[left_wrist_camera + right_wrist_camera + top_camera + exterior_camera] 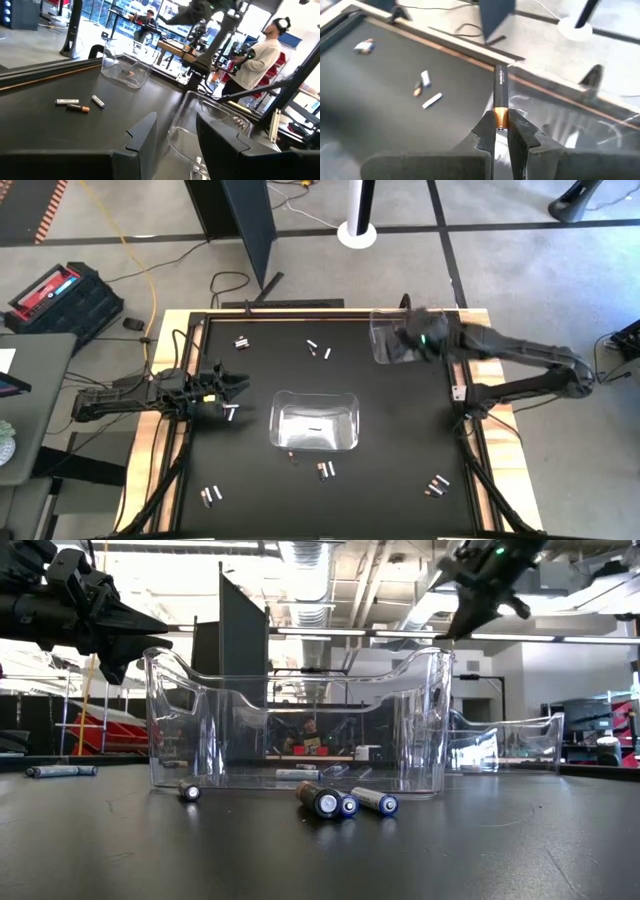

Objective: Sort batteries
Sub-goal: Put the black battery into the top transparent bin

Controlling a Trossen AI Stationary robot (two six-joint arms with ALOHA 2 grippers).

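Open mat left of central bin (315,421); scattered batteries (319,350) elsewhere

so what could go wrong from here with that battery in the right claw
1. The right claw pinches the dark battery only at its copper end, so most of it sticks out; it could pivot or slip before release.
2. It hangs over the far bin near the wall, so a drop might hit the rim and bounce onto the table.
3. The left claw is open over a battery close to the middle bin; going down, it might nudge it.
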